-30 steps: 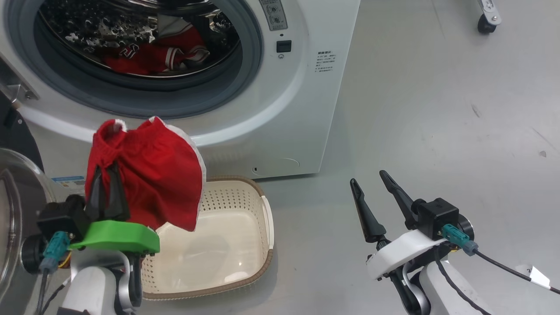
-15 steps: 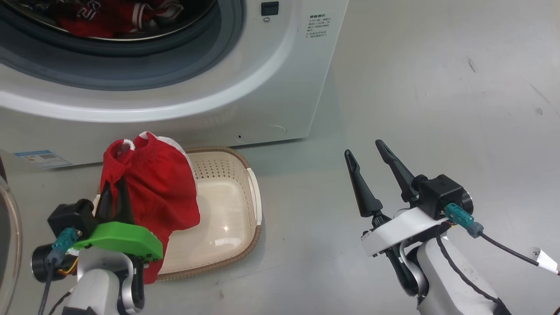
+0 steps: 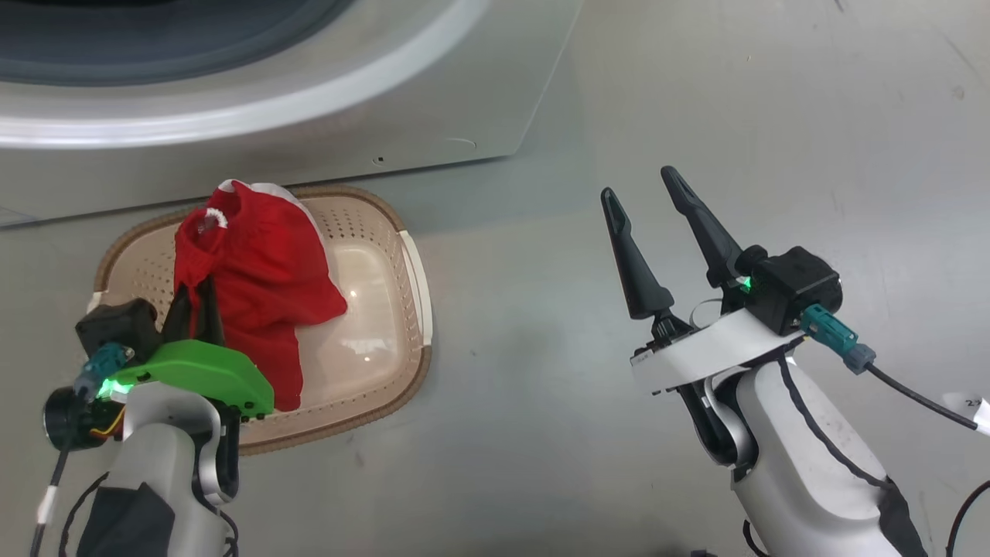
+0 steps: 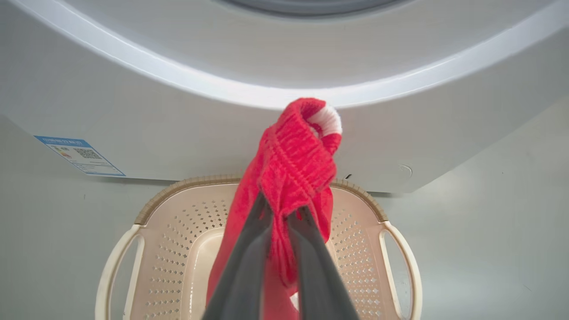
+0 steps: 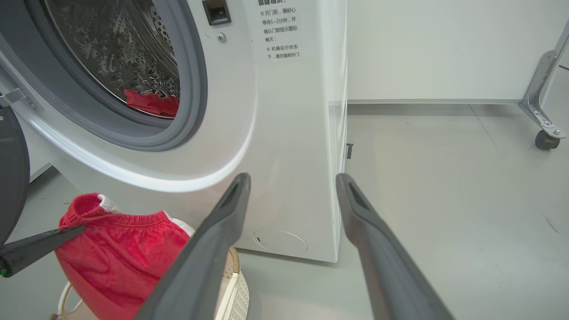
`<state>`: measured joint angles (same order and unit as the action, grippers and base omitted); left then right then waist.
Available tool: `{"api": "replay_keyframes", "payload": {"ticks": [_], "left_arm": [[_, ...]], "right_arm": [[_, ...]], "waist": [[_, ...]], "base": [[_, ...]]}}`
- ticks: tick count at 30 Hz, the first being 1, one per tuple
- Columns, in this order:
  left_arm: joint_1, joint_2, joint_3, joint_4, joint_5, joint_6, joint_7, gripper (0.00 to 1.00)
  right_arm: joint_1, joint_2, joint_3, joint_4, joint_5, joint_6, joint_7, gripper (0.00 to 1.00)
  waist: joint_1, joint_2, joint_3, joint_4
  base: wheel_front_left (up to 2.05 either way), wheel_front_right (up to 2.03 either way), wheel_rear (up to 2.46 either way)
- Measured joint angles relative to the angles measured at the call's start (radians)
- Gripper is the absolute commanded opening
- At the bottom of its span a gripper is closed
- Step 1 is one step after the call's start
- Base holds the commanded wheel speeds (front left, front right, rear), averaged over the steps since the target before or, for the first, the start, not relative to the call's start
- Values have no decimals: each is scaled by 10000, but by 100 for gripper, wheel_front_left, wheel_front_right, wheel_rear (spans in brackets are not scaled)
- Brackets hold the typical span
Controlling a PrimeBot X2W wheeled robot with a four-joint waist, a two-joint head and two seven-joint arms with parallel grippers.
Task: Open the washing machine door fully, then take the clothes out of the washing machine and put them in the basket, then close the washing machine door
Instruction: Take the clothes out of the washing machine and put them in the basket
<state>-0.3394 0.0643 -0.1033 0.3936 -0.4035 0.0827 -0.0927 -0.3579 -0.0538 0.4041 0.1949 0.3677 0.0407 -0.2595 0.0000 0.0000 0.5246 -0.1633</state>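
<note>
My left gripper (image 3: 197, 298) is shut on a red garment (image 3: 255, 263) with white trim, one of the clothes, pinched between its dark fingers (image 4: 249, 258). The cloth hangs down into the cream perforated basket (image 3: 416, 309), which stands on the floor just in front of the white washing machine (image 3: 464, 100). More red cloth (image 5: 151, 102) lies in the steel drum. The washing machine door (image 5: 11, 178) shows as a dark edge at the far left of the right wrist view. My right gripper (image 3: 636, 183) stands open and empty over bare floor, right of the basket.
A blue label (image 4: 80, 155) is stuck on the machine's lower front. A metal frame leg with a caster (image 5: 544, 133) stands at the far right by the white wall. Grey floor stretches to the right of the machine. A cable (image 3: 913, 394) trails from my right wrist.
The head camera has tilted down, so the drum has left its view. My left gripper has lowered the red garment from above the basket down into it. The right gripper stays open.
</note>
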Motion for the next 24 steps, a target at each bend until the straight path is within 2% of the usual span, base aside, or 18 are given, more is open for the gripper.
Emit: {"api": "replay_keyframes", "payload": {"ticks": [7, 13, 24], "left_arm": [[-1040, 186, -27, 1045, 6, 0, 430, 0], [-2011, 570, -121, 2192, 188, -15, 888, 0], [-2630, 481, 61, 3810, -88, -282, 1001, 0]], "right_arm": [[-590, -10, -25, -349, 2, -115, 0, 100], [-1256, -15, -13, -585, 2, -173, 0, 100], [-1624, -23, 125, -477, 29, -171, 0, 100]], "waist": [[0, 0, 1009, -152], [0, 0, 2007, -222], [0, 0, 2888, -263]], "base": [[0, 0, 0], [0, 0, 0], [0, 0, 0]]}}
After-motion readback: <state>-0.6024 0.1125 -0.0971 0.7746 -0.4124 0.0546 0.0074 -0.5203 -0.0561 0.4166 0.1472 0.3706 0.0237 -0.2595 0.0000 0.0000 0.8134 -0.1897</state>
